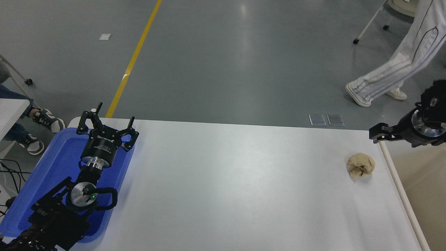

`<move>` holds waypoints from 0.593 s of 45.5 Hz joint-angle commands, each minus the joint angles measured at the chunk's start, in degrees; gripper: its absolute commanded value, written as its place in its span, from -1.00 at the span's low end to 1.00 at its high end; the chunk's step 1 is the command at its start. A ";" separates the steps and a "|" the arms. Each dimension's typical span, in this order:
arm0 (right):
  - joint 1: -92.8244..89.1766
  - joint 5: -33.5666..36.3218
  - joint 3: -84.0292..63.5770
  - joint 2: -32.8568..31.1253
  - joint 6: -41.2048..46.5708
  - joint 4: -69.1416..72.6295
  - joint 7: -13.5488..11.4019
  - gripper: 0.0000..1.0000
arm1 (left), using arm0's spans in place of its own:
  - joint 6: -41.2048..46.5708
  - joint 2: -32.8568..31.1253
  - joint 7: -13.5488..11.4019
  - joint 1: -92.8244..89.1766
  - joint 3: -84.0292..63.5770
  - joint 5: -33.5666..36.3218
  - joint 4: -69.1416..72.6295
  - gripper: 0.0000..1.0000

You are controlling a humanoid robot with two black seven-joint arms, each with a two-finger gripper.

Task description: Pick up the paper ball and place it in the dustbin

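The paper ball (361, 165) lies near the white table's (226, 181) three o'clock edge, beside the dustbin (397, 181) rim. Likely light, soft, crushable: pinch across its middle. Right gripper (378, 133) hovers at its one o'clock, fingers unclear; left gripper (107, 122) parked, fingers apart

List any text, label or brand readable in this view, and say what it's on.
Left gripper, parked over the blue tray: white print on its black body, upside down and too blurred to read.
Paper ball, dustbin, right gripper, table: no text visible.
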 commanded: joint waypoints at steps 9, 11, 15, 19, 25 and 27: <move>-13.55 -0.17 8.15 3.97 -1.18 -13.04 -0.11 1.00 | 0.06 0.00 0.00 0.00 0.00 -0.04 0.00 1.00; -15.31 -0.17 9.12 4.77 -1.53 -14.89 -0.11 1.00 | -0.02 0.00 0.00 0.00 0.00 -0.04 0.00 1.00; -17.77 -0.17 10.18 5.91 -1.79 -18.66 -0.11 1.00 | 0.06 0.00 0.00 0.00 0.00 -0.04 0.00 1.00; -19.88 -0.08 10.53 7.49 -1.88 -21.48 -0.11 1.00 | 0.06 0.00 0.00 0.00 0.00 0.05 0.00 1.00; -23.22 0.18 11.23 9.07 -3.99 -24.65 -0.11 1.00 | 0.06 0.00 0.00 0.00 0.00 -0.04 0.00 1.00; -24.63 0.62 11.23 10.04 -5.39 -26.05 -0.11 1.00 | 0.06 0.00 0.00 0.00 0.00 -0.04 0.00 1.00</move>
